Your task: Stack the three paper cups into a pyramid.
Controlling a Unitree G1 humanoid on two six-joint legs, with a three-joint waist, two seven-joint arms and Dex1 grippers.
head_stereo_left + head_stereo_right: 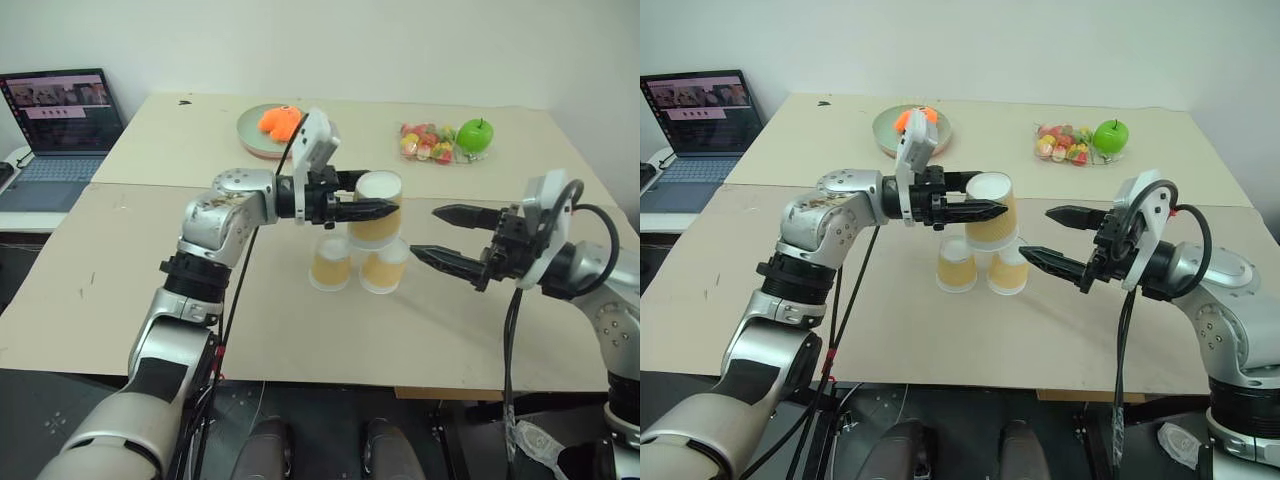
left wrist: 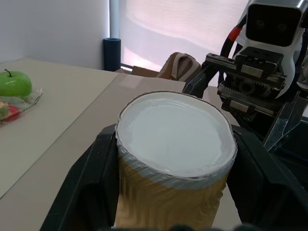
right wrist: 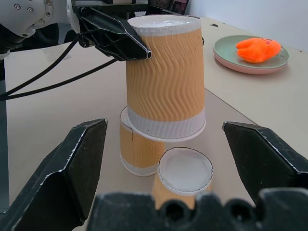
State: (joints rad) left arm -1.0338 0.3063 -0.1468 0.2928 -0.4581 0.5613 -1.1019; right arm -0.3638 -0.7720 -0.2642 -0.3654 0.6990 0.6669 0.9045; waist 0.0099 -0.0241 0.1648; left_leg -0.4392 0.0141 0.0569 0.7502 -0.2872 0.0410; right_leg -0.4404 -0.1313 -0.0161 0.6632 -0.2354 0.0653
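Left gripper (image 1: 385, 209): clamped on an upturned yellow-orange ribbed paper cup (image 1: 377, 211), held just above two more upturned yellow-orange paper cups (image 1: 357, 267) | lower pair: set side by side on the beige tabletop (image 1: 120, 270) | right gripper (image 1: 438, 235): jaws spread wide, nothing held, beside the stack.

- Both eye views look down from head height over the beige table (image 1: 120, 280).
- Each wrist view sits close, sharing the ribbed yellow-orange paper cup (image 3: 164, 77) at frame centre.
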